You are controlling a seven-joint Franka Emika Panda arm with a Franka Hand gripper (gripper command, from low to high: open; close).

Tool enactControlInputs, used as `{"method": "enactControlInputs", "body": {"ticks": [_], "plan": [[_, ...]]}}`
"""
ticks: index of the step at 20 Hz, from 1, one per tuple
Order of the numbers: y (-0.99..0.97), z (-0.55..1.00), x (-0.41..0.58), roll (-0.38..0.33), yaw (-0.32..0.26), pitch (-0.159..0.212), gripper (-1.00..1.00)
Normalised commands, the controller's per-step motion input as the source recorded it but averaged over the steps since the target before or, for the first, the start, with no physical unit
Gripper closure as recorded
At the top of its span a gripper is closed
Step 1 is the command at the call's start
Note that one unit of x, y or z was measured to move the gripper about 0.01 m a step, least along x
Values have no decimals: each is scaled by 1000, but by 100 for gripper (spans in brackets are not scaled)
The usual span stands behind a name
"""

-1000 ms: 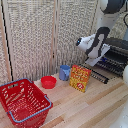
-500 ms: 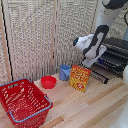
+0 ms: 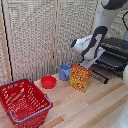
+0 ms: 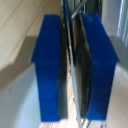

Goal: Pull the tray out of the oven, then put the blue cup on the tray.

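The black and silver oven [image 3: 118, 49] stands at the exterior view's right with its front door [image 3: 100, 76] dropped open. The dark wire tray [image 3: 110, 60] sticks partly out of its mouth. My gripper [image 3: 95, 58] is at the tray's front edge. In the wrist view, the gripper [image 4: 71, 75] has its blue fingers [image 4: 47, 70] shut on a thin metal bar of the tray [image 4: 69, 17]. The blue cup [image 3: 64, 72] stands upright on the wooden table, left of the oven and behind a yellow-red box.
A yellow-red box [image 3: 80, 78] stands between the cup and the oven door. To the left of the cup sits a red bowl [image 3: 48, 82]. A red wire basket [image 3: 22, 100] sits at the front left. A slatted screen [image 3: 40, 35] closes off the back.
My arm has drawn a little toward the exterior view's left, away from the oven, with the tray bar still held. The cup, box, bowl and basket have not moved.
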Motion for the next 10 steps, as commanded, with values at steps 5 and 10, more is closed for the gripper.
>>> {"method": "enactControlInputs", "body": {"ticks": [5, 10], "plan": [[7, 196, 0, 12, 190, -16, -100], [5, 357, 91, -46, 112, -59, -100]]}}
